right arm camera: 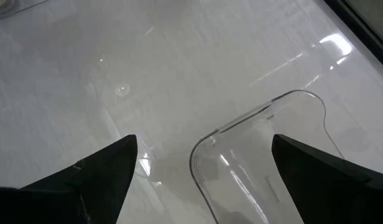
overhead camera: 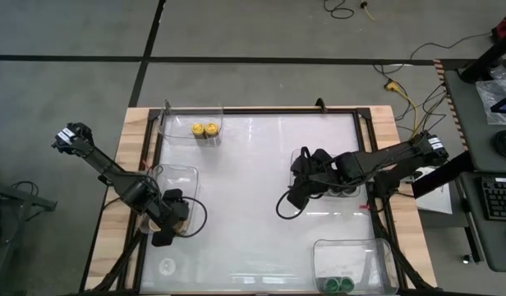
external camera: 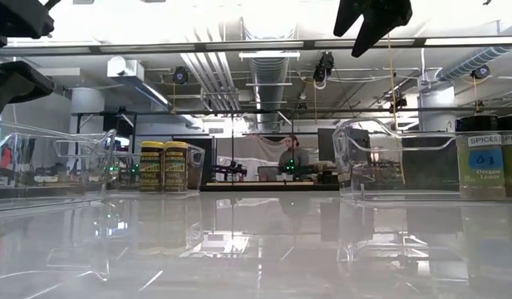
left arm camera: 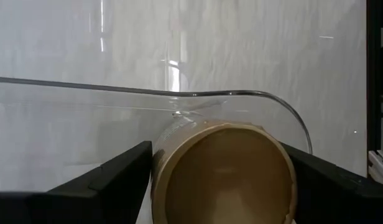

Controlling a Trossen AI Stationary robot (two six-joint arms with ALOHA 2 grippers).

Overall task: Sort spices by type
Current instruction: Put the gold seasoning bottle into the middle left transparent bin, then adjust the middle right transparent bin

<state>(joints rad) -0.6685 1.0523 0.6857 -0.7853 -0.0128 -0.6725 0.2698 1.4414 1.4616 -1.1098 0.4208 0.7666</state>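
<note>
tan jar (left arm camera: 224, 174) cut off btwn left gripper (left arm camera: 219, 180) fingers

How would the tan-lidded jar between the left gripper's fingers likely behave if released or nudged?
The tan-lidded jar is a round cylinder, so on its side it would probably roll. Its lid looks smooth, perhaps slippery for the left gripper. It looks small, likely light.

Left gripper (overhead camera: 169, 220) low at the table's left, fingers (left arm camera: 110, 180) spread; right gripper (overhead camera: 296, 182) mid-right, fingers (right arm camera: 104, 168) wide apart.

White glossy surface (overhead camera: 261, 181) carries four clear plastic trays (overhead camera: 177, 182), two on the left and two on the right. Yellow cables (overhead camera: 401, 99) lie on the floor beyond the far right corner; a person (external camera: 294, 156) sits in the far background.
</note>
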